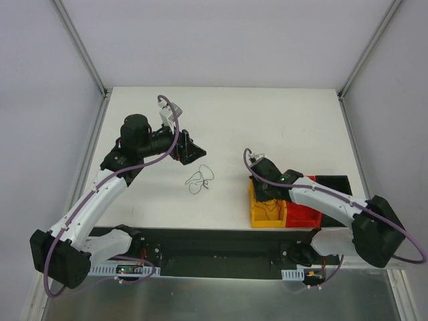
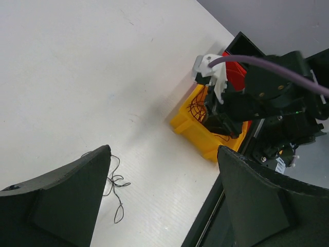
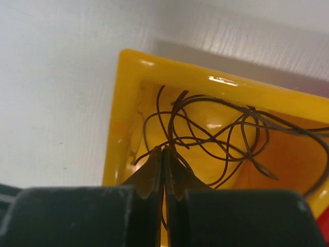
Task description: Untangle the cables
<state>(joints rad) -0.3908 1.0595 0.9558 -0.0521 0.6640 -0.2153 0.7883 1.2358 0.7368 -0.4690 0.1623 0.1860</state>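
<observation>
Black fingers of the right gripper (image 3: pixel 163 154) are pressed together, pinching thin dark cables (image 3: pixel 216 136) inside the yellow bin (image 3: pixel 154 67). That arm reaches forward with its wrist pitched down into the bin, and a red bin (image 1: pixel 304 215) touches the yellow one. The left gripper (image 2: pixel 163 152) has its jaws wide apart and holds nothing. Its arm is bent at the elbow above the white table (image 1: pixel 281 120), near a loose tangle (image 1: pixel 200 179) lying between both arms.

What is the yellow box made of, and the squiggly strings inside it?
The yellow box looks like smooth, glossy plastic: its rim shows bright highlights. The strings look like thin dark wires, probably plastic-coated; they hold springy loops rather than lying limp.
</observation>
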